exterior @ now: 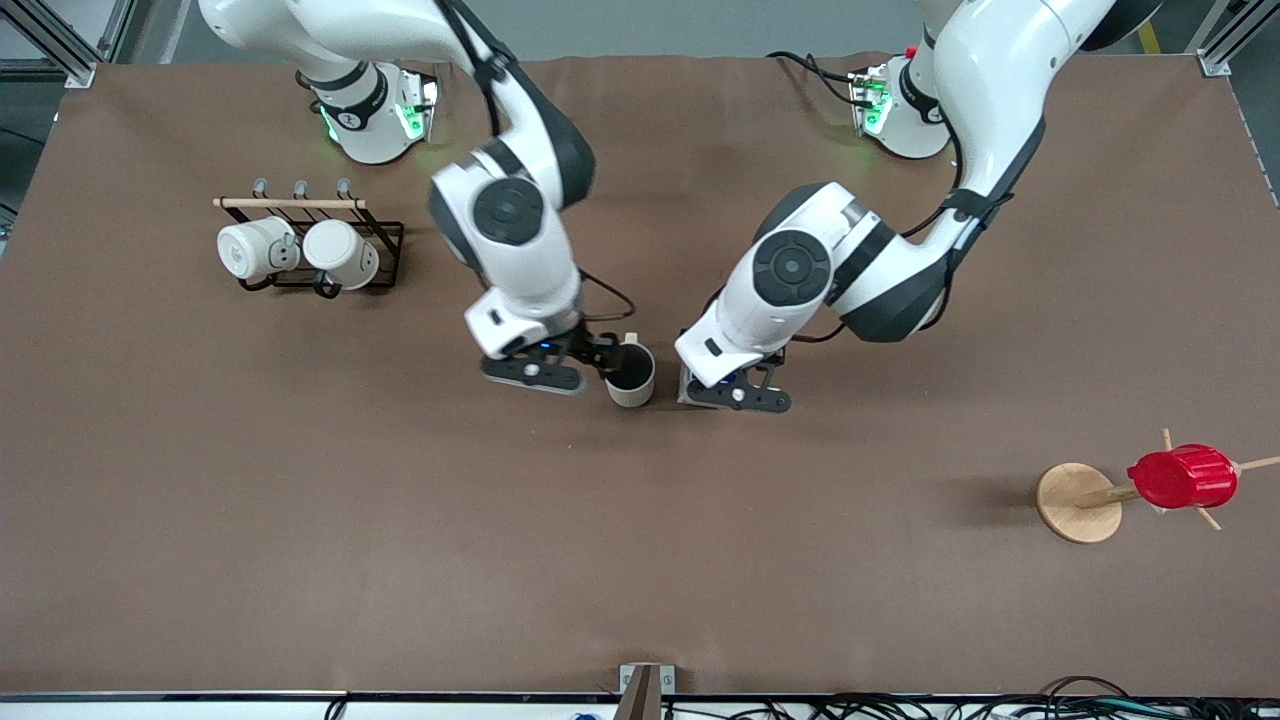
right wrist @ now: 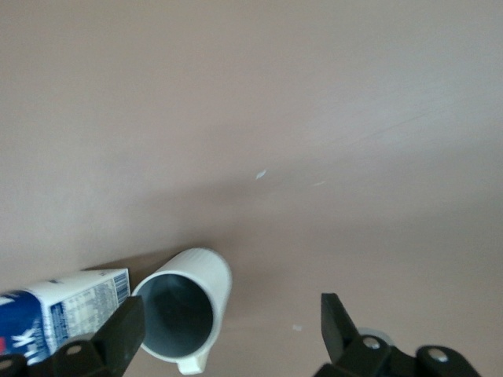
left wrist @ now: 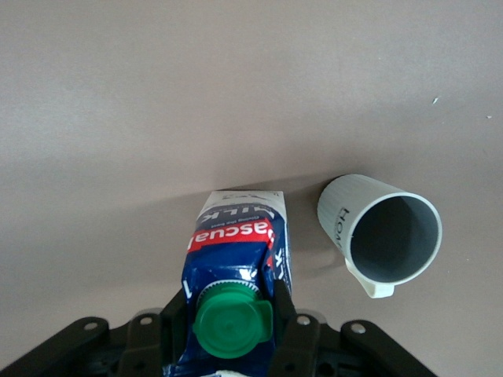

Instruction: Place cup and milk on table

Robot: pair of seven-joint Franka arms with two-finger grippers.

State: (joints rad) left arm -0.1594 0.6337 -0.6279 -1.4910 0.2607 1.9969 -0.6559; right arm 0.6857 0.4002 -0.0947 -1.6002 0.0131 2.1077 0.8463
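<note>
Currently both task items are sitting mid-counter [exterior: 300, 520], close together and upright. The left hand [left wrist: 229, 318] is pinching the milk [left wrist: 236, 259] high on its body, one finger pressing each side just below the green cap [left wrist: 233, 318]; in the left wrist view the carton's base is meeting the brown surface with a shadow right at its foot, so I am judging it as set down or nearly so, though contact is not certain. The cup [exterior: 630, 374] is standing just beside the carton, toward the right arm's end, apart from it by a narrow gap, its grey inside facing up. The right hand [right wrist: 228, 330] is hanging well above the cup with fingers spread wide; both fingertips are well clear of the cup's rim, and nothing is being gripped. Handling notes: the carton is looking light and soft-walled, its top creasing under the pinch, so a squeeze on the flat side panels below the cap is suiting it, kept gentle. The cup is looking rigid, smooth and breakable; its wall or angular handle [left wrist: 376, 287] is offering the surest hold. Any sideways drift while withdrawing is risking a knock, since the two are standing so close.
</note>
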